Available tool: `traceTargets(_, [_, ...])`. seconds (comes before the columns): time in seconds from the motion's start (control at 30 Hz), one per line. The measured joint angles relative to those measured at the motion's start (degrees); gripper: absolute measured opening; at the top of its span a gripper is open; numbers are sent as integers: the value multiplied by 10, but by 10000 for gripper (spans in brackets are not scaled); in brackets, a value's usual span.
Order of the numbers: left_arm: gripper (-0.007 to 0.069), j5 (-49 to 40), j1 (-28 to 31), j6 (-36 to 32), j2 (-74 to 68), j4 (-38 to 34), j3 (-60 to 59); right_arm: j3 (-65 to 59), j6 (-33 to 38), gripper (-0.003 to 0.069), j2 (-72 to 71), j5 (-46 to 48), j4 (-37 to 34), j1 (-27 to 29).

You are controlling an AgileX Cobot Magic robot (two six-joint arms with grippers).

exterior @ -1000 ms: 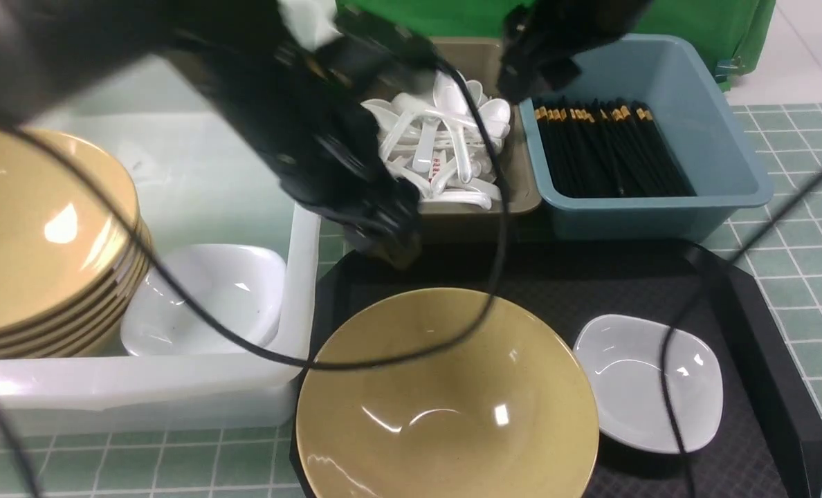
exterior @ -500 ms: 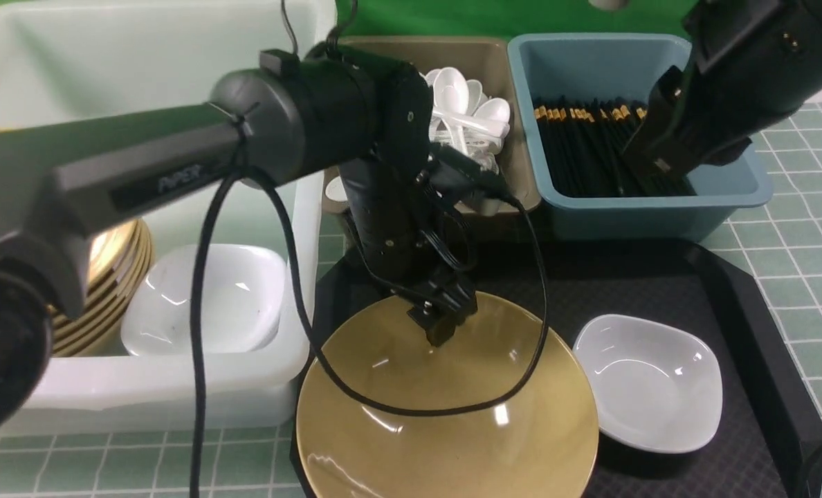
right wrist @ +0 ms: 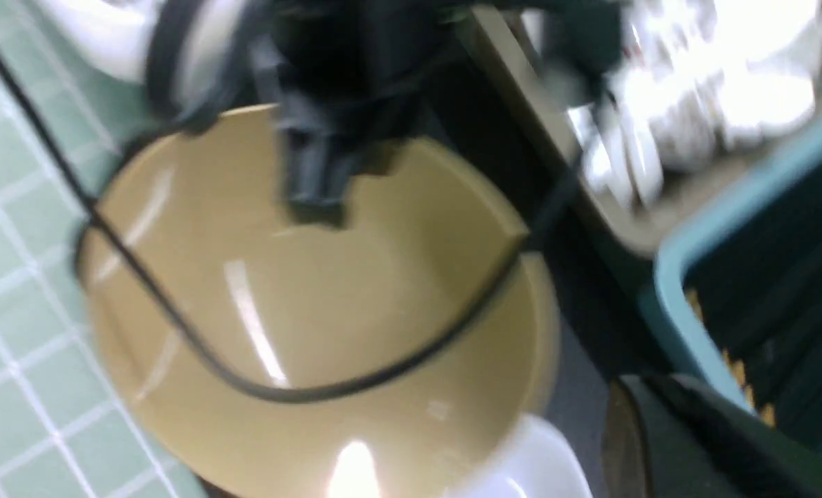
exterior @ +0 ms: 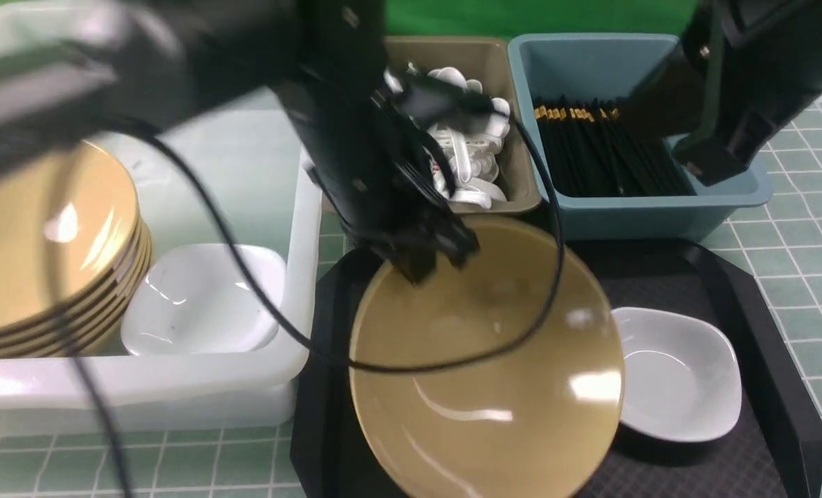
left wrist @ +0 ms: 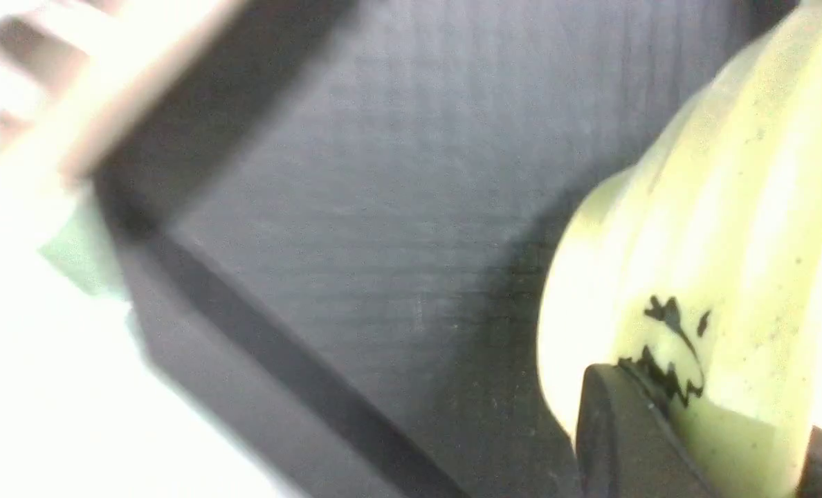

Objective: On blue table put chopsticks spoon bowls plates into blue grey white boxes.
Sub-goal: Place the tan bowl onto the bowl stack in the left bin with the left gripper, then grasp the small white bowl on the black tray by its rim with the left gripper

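A large tan bowl (exterior: 487,360) is lifted and tilted above the black tray (exterior: 750,290). My left gripper (exterior: 425,259) is shut on its far rim. In the left wrist view the rim (left wrist: 729,207) sits between my fingers (left wrist: 625,429). A small white dish (exterior: 681,373) lies on the tray to the bowl's right. My right gripper (exterior: 701,162) hovers over the right end of the blue box (exterior: 729,194) of black chopsticks (exterior: 612,152). Only one of its fingers (right wrist: 660,436) shows, blurred. The bowl also shows in the right wrist view (right wrist: 314,311).
A white box (exterior: 141,394) on the left holds a stack of tan bowls (exterior: 37,242) and a white dish (exterior: 196,297). A grey-brown box (exterior: 515,187) at the back holds white spoons (exterior: 466,152). The left arm's cable (exterior: 300,339) hangs over the bowl.
My left gripper came down onto the tan bowl's far rim, shut on it and raised it, tilted and shifted right. My right arm swung from the box area to the far right.
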State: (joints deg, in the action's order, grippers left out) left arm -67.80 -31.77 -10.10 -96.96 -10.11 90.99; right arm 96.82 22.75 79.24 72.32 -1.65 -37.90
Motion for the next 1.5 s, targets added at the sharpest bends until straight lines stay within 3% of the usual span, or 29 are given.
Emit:
traceTargets(0.03, [24,0,6,3,6,-2,-1,5,0,37,0,0,0,-4])
traceTargets(0.17, [24,1,135,26,137,-55,-43,59,0,38,9,0,8,-91])
traceTargets(0.2, [24,1,143,26,137,-57,-47,61,0,38,10,1,9,-95])
traceTargets(0.27, [24,6,281,26,219,-86,-97,89,1,38,25,1,22,-134])
traceTargets(0.3, [24,7,292,26,224,-90,-105,92,2,38,28,0,23,-139])
traceTargets(0.37, [24,34,423,26,278,-113,-148,108,8,38,43,-1,26,-157])
traceTargets(0.53, [24,106,640,24,329,-179,-225,120,20,38,71,-10,27,-169])
traceTargets(0.63, [24,142,707,13,318,-188,-261,121,31,38,81,-13,30,-169])
traceTargets(0.87, [28,171,719,-17,242,-176,-285,121,50,39,91,-14,30,-170])
traceTargets(0.97, [81,189,719,-33,211,-176,-285,121,59,41,92,-14,31,-170])
traceTargets(1.27, [514,161,710,-37,169,-153,-253,121,61,44,92,-6,40,-170])
traceTargets(1.4, [606,113,684,-21,174,-109,-165,122,42,45,93,1,66,-168])
traceTargets(1.5, [601,59,621,-2,186,-99,-81,122,9,47,93,2,76,-151])
